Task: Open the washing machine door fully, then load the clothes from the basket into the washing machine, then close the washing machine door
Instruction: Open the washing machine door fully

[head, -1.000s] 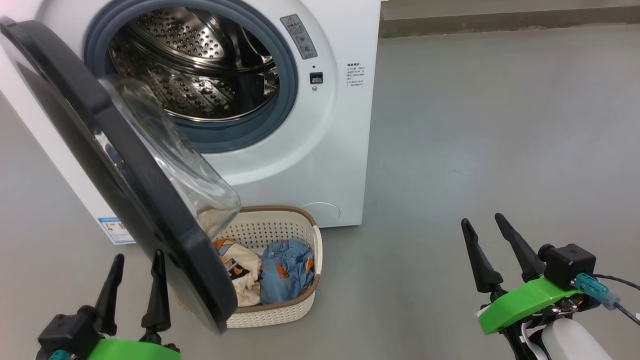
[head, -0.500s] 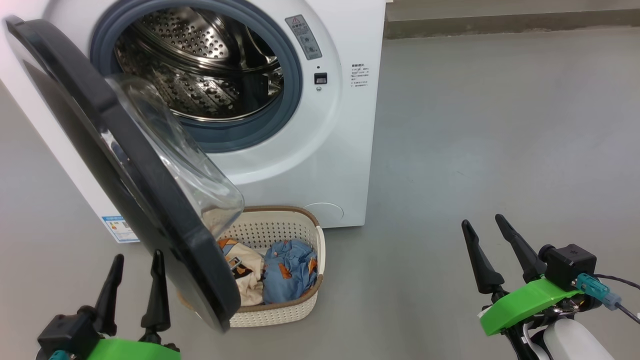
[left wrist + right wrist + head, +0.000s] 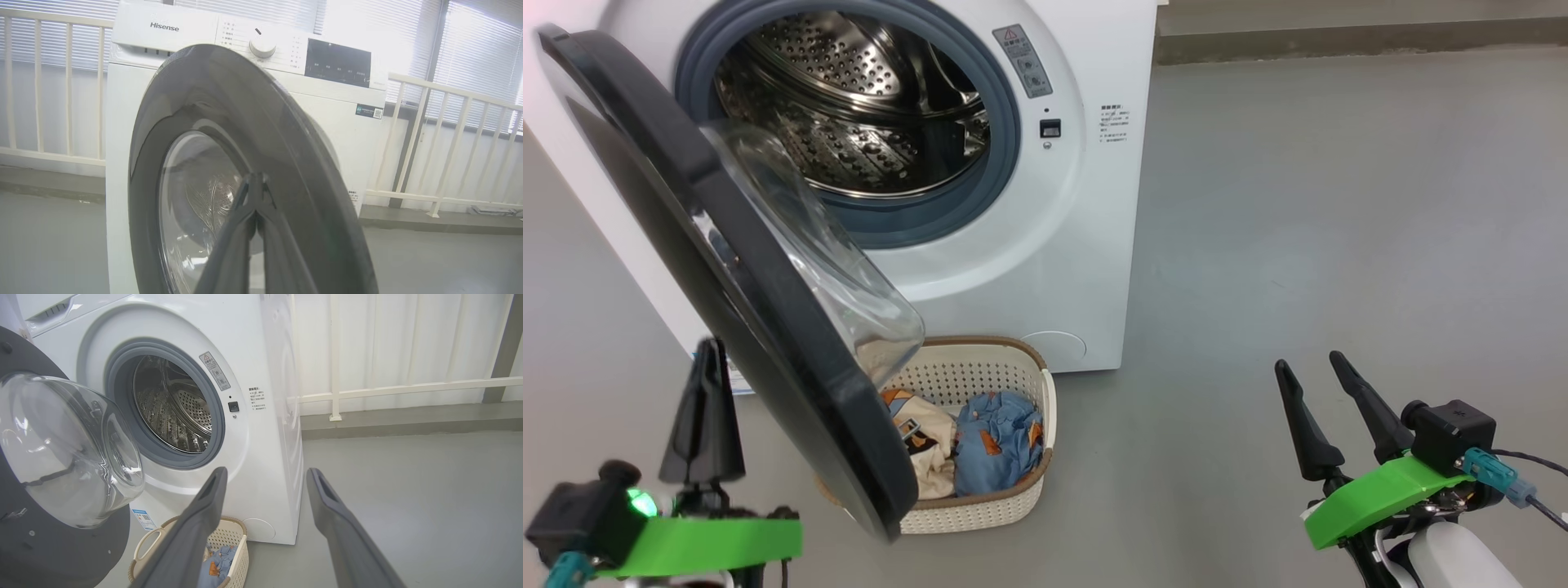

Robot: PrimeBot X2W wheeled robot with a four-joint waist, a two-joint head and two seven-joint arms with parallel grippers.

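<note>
left pincer (image 3: 711, 351): fingers pressed together, nothing between them; low left in head view, just outside the door's outer face, contact can't be told
right pincer (image 3: 1309, 363): two fingers spread wide, empty, over bare floor (image 3: 1339, 204), well right of the machine
door (image 3: 768, 327): one, glossy black ring, swung out to the robot's left, partway open; its clear glass bowl (image 3: 833, 269) overhangs the basket's left end
basket (image 3: 980, 371): one, cream, perforated, brown rim; on the floor just in front of the machine's lower front, left part hidden behind the door; one handle loop seen in right wrist view
clothes: two, both in the basket, touching; cream garment (image 3: 929, 449) with orange/black print on the left, blue garment (image 3: 996, 441) with orange figures on the right
washing machine (image 3: 1045, 261): one, white front loader; steel perforated drum (image 3: 849, 106), grey seal (image 3: 1006, 122) round the opening
brand: "Hisense" (image 3: 164, 26), top left of the fascia, readable in left wrist view
controls: one round dial (image 3: 262, 45), one dark display panel (image 3: 337, 63); print beside them too small to read
labels: four; grey warning label (image 3: 1023, 61) with red triangle right of the opening; small text block (image 3: 1112, 124), unreadable; blue energy sticker (image 3: 143, 517) at the lower corner; dark QR sticker (image 3: 369, 111) under the display
background: white railing (image 3: 429, 143) with blinds behind
</note>
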